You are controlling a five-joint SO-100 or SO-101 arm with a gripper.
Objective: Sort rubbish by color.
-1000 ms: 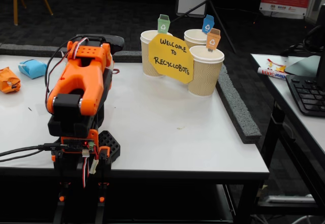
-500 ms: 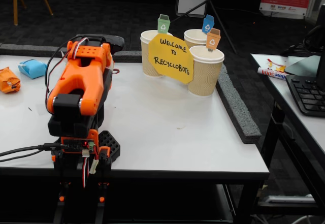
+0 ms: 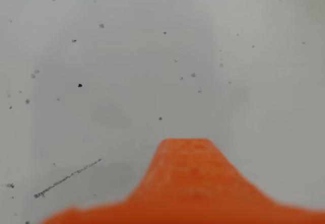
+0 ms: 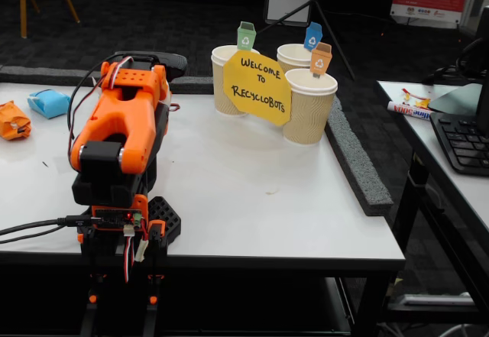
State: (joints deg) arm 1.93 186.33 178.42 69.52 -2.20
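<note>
In the fixed view an orange wad (image 4: 14, 120) and a light blue wad (image 4: 49, 102) lie at the far left of the white table (image 4: 244, 192). The green wad is out of view. The orange arm (image 4: 118, 123) is folded down over its base at the table's front left, away from both wads. In the wrist view only one blurred orange finger (image 3: 185, 153) of my gripper (image 3: 185, 145) shows, over bare speckled white table (image 3: 152, 56). Nothing shows in it. The other finger is hidden.
Three paper cups (image 4: 309, 111) stand at the back of the table behind a yellow sign (image 4: 257, 87), with green (image 4: 245, 36), blue (image 4: 313, 36) and orange (image 4: 321, 58) bin tags. A grey foam strip (image 4: 355, 161) lines the right edge. A second table with a keyboard (image 4: 462, 134) stands at the right.
</note>
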